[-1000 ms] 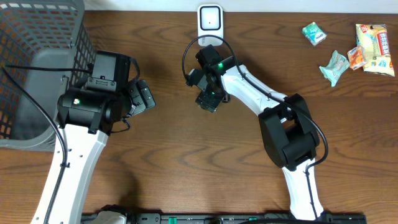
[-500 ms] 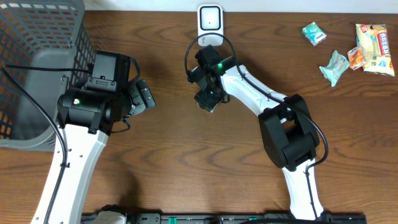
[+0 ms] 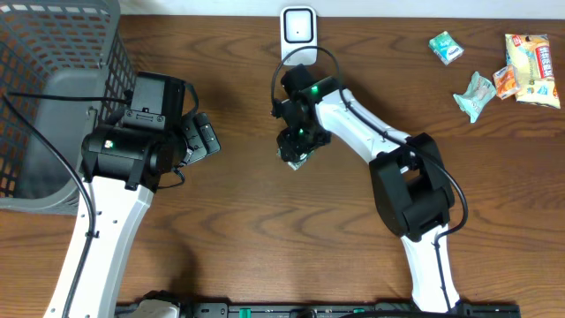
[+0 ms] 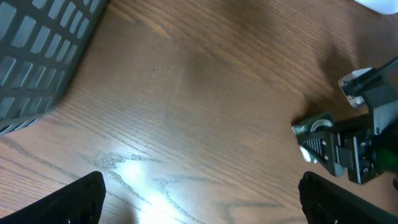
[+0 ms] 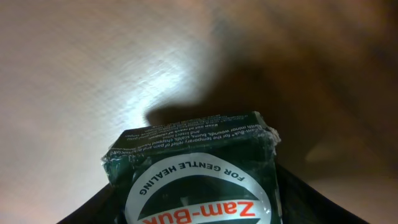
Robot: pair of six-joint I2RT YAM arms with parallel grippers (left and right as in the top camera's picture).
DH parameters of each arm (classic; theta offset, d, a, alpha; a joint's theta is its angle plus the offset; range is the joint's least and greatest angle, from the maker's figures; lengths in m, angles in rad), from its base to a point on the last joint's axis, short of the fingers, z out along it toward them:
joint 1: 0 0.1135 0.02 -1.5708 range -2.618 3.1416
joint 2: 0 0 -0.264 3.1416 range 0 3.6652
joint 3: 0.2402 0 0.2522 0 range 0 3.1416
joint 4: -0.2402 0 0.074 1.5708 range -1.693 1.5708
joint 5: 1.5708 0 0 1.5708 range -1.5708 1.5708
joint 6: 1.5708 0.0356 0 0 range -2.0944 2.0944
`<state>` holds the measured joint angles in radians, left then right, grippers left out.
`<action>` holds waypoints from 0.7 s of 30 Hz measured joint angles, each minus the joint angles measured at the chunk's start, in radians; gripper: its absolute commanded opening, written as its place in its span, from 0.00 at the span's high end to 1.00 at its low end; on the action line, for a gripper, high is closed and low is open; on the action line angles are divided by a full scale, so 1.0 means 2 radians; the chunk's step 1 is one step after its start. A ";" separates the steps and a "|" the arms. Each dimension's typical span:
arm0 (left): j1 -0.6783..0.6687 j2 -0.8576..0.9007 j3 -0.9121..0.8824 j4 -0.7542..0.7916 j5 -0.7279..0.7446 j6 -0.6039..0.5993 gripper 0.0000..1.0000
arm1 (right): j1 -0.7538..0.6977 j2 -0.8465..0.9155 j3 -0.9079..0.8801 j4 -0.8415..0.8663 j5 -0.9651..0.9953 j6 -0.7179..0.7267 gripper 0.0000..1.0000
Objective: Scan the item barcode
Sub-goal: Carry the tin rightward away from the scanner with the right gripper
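Right gripper [image 3: 296, 148] has slid back a bit from the scanner [image 3: 298, 28]. Its jaws are partly closed around the green Zam-Buk packet [image 5: 198, 167], which hangs just over the table [image 3: 265, 247]. Left gripper [image 4: 202, 199] sits spread wide, holding nothing, beside the basket [image 3: 53, 79].

Two arms [image 3: 97, 230] [image 3: 353, 124], one basket [image 3: 88, 53] at ten o'clock, one scanner [image 3: 298, 28] at twelve. Four packets [image 3: 446, 47] [image 3: 474, 94] [image 3: 505, 81] [image 3: 530, 66] at two o'clock, one pack [image 5: 193, 162] mid-table.

Wooden table [image 3: 265, 238] with basket [image 3: 88, 35], scanner [image 3: 298, 29], snacks [image 3: 528, 69]
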<state>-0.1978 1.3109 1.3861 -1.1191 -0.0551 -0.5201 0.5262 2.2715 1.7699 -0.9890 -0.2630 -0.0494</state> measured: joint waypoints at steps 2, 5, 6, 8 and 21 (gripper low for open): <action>0.000 0.000 0.000 0.000 0.000 0.000 0.02 | -0.010 0.004 0.006 -0.012 -0.048 0.009 0.48; 0.000 0.000 0.000 0.000 0.000 0.000 0.02 | -0.037 0.007 0.013 -0.020 -0.156 0.022 0.45; 0.000 0.000 0.000 0.000 0.000 0.000 0.02 | -0.048 0.007 0.015 -0.020 -0.196 0.028 0.44; 0.000 0.000 0.000 0.000 0.000 0.000 0.02 | -0.068 0.007 0.018 -0.019 -0.255 0.039 0.45; 0.000 0.000 0.000 0.000 0.000 0.000 0.02 | -0.147 0.007 0.019 -0.018 -0.447 0.283 0.44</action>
<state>-0.1978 1.3109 1.3861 -1.1191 -0.0551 -0.5201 0.2317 2.2848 1.8076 -1.0245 -1.1568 0.5167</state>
